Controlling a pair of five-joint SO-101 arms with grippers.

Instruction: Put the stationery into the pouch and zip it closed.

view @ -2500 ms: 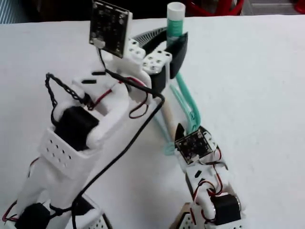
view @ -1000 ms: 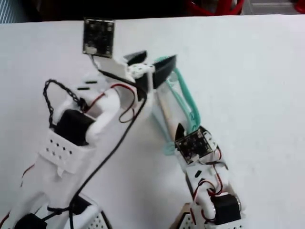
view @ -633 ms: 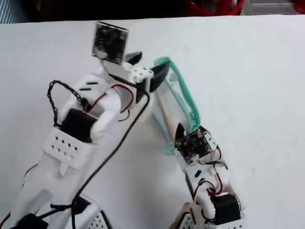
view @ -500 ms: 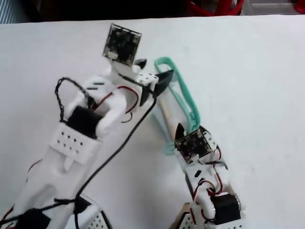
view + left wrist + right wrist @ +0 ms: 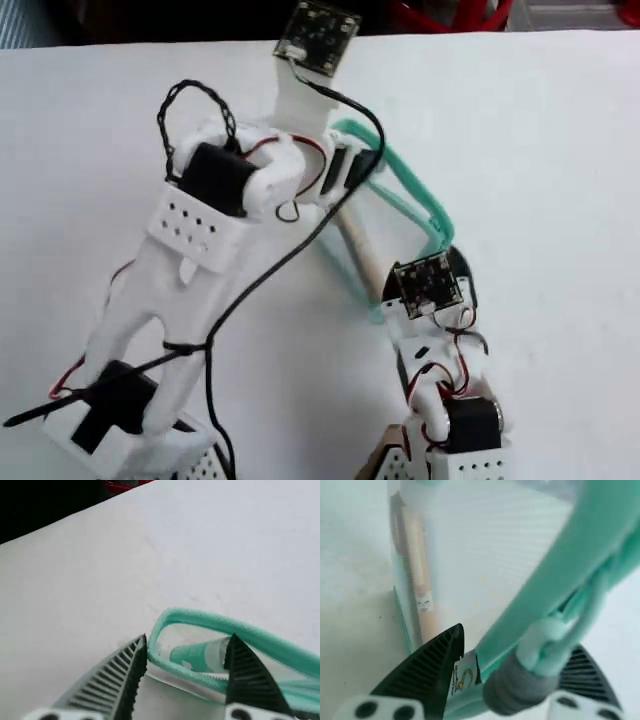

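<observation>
Pouch (image 5: pixel 402 192) on table (image 5: pixel 560 150), right tool (image 5: pixel 519 645) open around its end, left tool (image 5: pixel 187 641) spread

You get bright, even light across white table (image 5: pixel 560 150); only soft, faint shadow under left arm (image 5: pixel 190 250). Room beyond table's far edge dark. Pale sheen on pouch (image 5: pixel 485 545) plastic.

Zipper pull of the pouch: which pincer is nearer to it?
Right. The right pincer is open around the zipper pull at one end of the pouch; the left pincer is open at the pouch's opposite end.
</observation>
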